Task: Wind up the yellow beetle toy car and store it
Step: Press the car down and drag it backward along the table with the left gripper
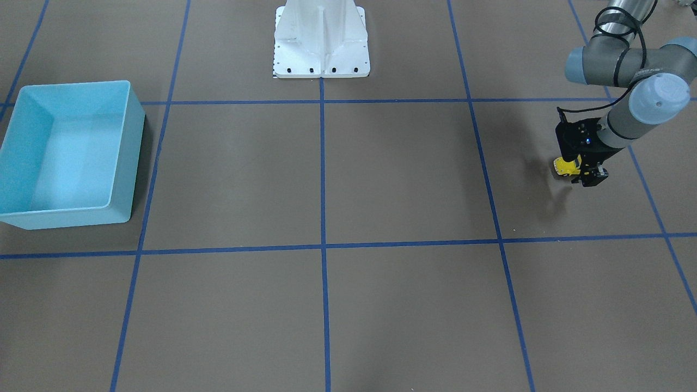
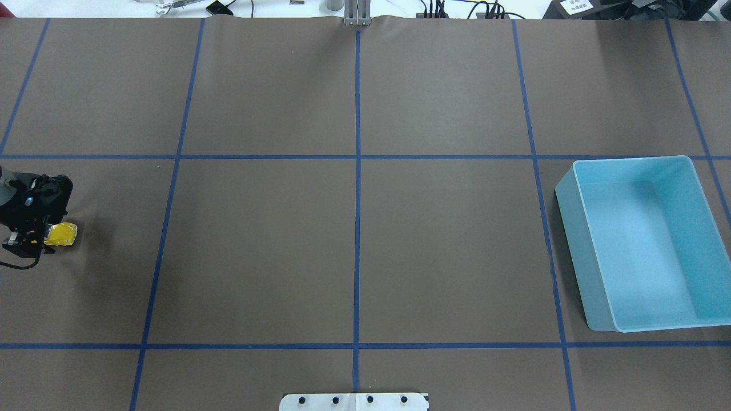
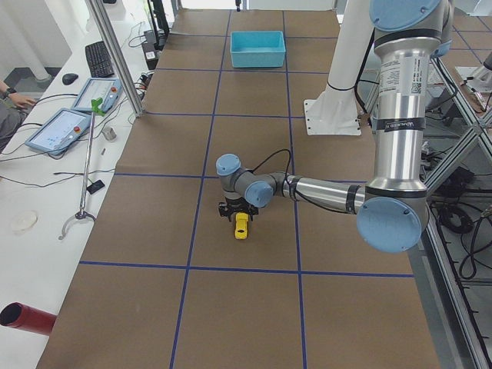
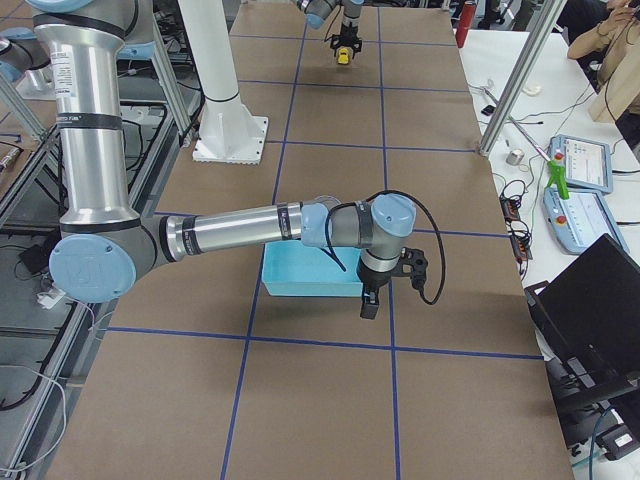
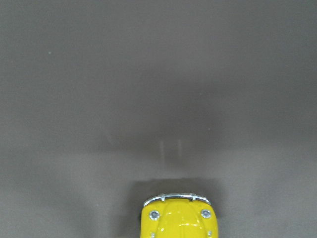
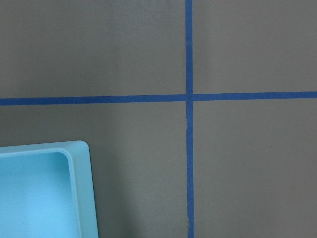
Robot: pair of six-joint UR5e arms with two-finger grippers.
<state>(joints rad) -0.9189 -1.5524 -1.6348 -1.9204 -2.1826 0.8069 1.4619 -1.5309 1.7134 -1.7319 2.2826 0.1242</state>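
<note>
The yellow beetle toy car stands at the table's left end, its rear under my left gripper, which is wide open and starting to close. From overhead the yellow beetle toy car sticks out to the right of the left gripper. In the left wrist view its yellow nose and silver bumper show at the bottom edge, over bare brown table. A shadow lies on the mat beside it. My right gripper hangs just beside the bin's near wall in the exterior right view only; it is open.
A light blue open bin stands at the table's right end, nothing visible inside; its corner shows in the right wrist view. The white robot base is at the table's robot-side edge. Blue tape lines grid the brown mat. An operators' desk runs along the side opposite the base.
</note>
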